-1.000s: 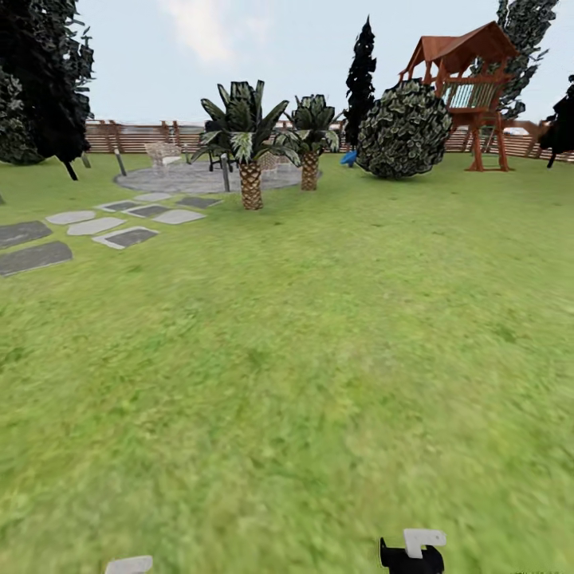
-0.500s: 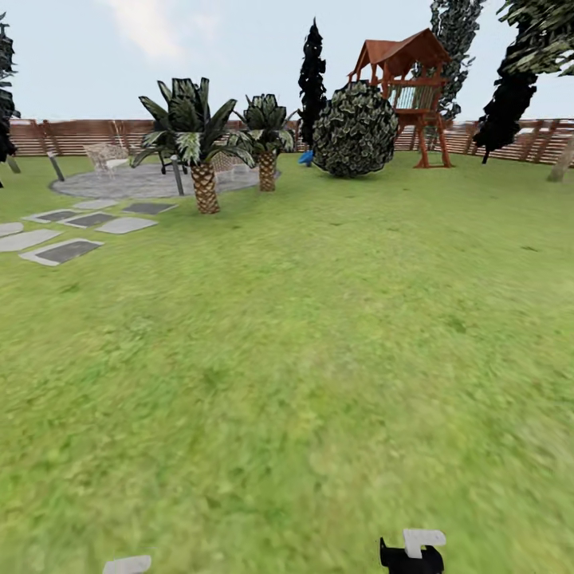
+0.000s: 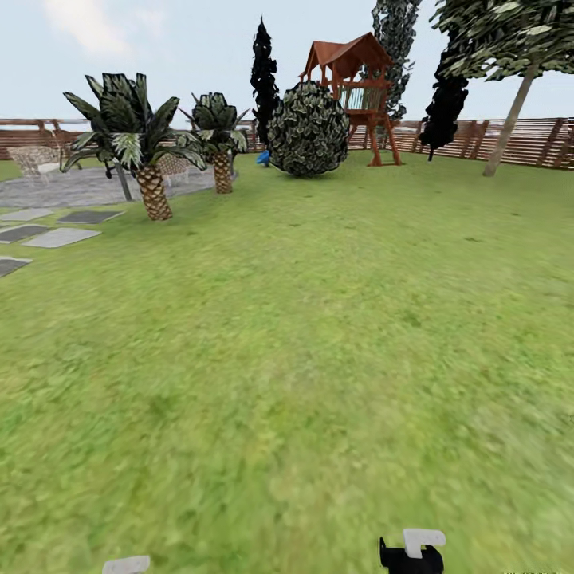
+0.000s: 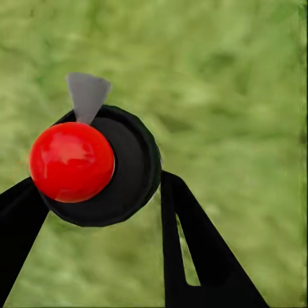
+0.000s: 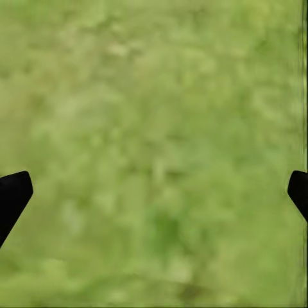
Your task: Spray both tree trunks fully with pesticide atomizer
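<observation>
Left gripper (image 4: 96,192) clamping red-topped, dark pesticide atomizer (image 4: 96,163)

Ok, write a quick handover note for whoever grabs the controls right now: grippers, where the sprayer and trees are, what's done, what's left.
Left gripper: shut on the pesticide atomizer, red top facing the wrist camera, over grass.
Right gripper: open, holding nothing, over the lawn.
Trees: one tall tree with a bare leaning trunk stands far off at the right, near the fence. I can't pick out a second one. The palms at left are not targets.
Done: atomizer picked up.
Left: drive to each tree and spray both trunks; no white specks visible yet.
</observation>
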`<state>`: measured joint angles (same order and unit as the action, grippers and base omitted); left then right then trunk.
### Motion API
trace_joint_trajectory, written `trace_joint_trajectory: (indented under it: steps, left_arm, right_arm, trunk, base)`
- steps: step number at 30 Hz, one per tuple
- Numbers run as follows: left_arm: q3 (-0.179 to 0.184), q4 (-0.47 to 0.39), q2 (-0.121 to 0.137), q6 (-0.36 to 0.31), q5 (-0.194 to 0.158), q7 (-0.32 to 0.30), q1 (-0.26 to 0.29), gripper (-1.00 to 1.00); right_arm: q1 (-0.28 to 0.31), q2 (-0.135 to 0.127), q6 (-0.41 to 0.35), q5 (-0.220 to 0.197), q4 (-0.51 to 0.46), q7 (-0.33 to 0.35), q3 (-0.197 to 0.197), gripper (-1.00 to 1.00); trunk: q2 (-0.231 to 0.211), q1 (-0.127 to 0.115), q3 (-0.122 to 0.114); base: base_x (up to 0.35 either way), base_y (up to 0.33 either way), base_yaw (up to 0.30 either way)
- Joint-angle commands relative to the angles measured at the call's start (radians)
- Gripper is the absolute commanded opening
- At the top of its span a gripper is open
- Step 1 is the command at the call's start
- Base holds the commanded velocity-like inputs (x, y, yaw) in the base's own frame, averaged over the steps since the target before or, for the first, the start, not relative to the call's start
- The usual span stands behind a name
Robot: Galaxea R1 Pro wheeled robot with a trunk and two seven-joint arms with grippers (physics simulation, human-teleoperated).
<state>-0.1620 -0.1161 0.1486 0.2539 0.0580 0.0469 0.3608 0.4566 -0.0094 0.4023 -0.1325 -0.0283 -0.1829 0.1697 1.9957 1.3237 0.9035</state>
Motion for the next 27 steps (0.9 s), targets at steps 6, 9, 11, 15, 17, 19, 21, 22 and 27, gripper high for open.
trace_joint_trajectory:
  steps: [6,9,11,15,17,19,21,22,27]
  left_arm:
    - [-0.005,0.001,0.001,0.004,0.006,0.002,0.0,-1.0]
    - [-0.005,0.001,0.003,0.004,0.006,0.002,0.0,-1.0]
    - [-0.005,0.001,0.003,0.004,0.006,0.002,0.0,-1.0]
    - [-0.005,0.001,0.003,0.004,0.006,0.002,0.0,-1.0]
    - [-0.005,0.001,0.003,0.004,0.006,0.002,-0.005,-1.0]
    - [-0.005,0.001,0.002,0.004,0.006,0.002,-0.008,-1.0]
    - [-0.004,0.001,0.001,0.004,0.006,0.002,-0.009,-1.0]
    - [-0.004,0.001,0.002,0.004,0.006,0.002,-0.01,-1.0]
    - [-0.004,0.001,0.002,0.004,0.006,0.002,-0.011,-1.0]
  right_arm:
    - [0.001,0.0,0.003,-0.01,0.001,-0.001,0.008,1.0]
    - [0.001,0.0,0.003,-0.01,0.001,-0.001,0.008,1.0]
    - [0.001,0.0,0.003,-0.01,0.001,-0.001,0.008,1.0]
    - [0.001,0.0,0.003,-0.01,0.001,-0.001,0.009,1.0]
    - [0.001,0.0,0.003,-0.01,0.001,-0.001,0.009,1.0]
    - [0.001,0.0,0.003,-0.01,0.001,-0.001,0.009,1.0]
    - [0.001,0.0,0.003,-0.01,0.001,-0.001,0.009,1.0]
    - [0.001,0.0,0.003,-0.01,0.001,-0.001,0.009,1.0]
    - [0.001,0.0,0.003,-0.01,0.001,-0.001,0.009,1.0]
  trunk:
    - [0.0,0.0,0.001]
    - [0.0,0.0,0.001]
    - [0.0,0.0,0.001]
    - [0.0,0.0,0.001]
    - [0.0,0.0,0.001]
    - [0.0,0.0,0.001]
    - [0.0,0.0,0.001]
    - [0.0,0.0,0.001]
    - [0.0,0.0,0.002]
  base:
    - [0.236,-0.188,-0.295]
    - [0.241,-0.185,-0.295]
    - [0.27,-0.154,-0.295]
    - [0.295,-0.118,-0.295]
    - [0.302,-0.108,-0.295]
    - [0.297,-0.127,-0.295]
    - [0.28,-0.155,-0.295]
    - [0.26,-0.171,-0.295]
    - [0.243,-0.186,-0.295]
